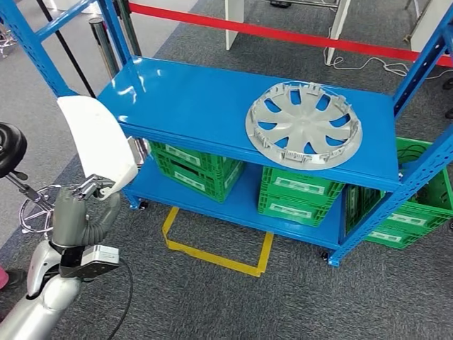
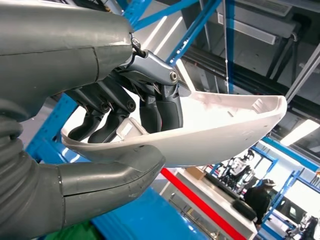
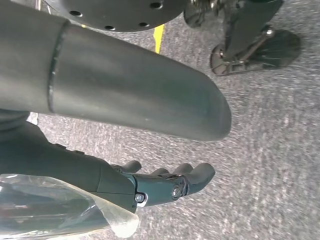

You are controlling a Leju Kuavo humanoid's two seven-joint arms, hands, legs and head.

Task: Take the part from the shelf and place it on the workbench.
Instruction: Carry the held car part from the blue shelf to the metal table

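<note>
1. White curved part (image 1: 99, 142) is sitting in our left hand (image 1: 80, 212) at the near left, just off the blue shelf's (image 1: 203, 106) left end and clear of it.
2. We are seeing its long axis run nearly upright in the head view, the broad end up and tipped away to the left.
3. We are gripping its lower end: thumb (image 2: 113, 180) under the outer shell, dark fingers (image 2: 162, 107) pressing into the hollow side, as the left wrist view shows.
4. We are letting our right hand (image 3: 166, 185) hang over grey carpet (image 3: 271, 150), fingers loosely extended, holding nothing.
5. We are looking at a silver hubcap (image 1: 304, 124) lying flat on the shelf's right half, green crates (image 1: 195, 170) below.
</note>
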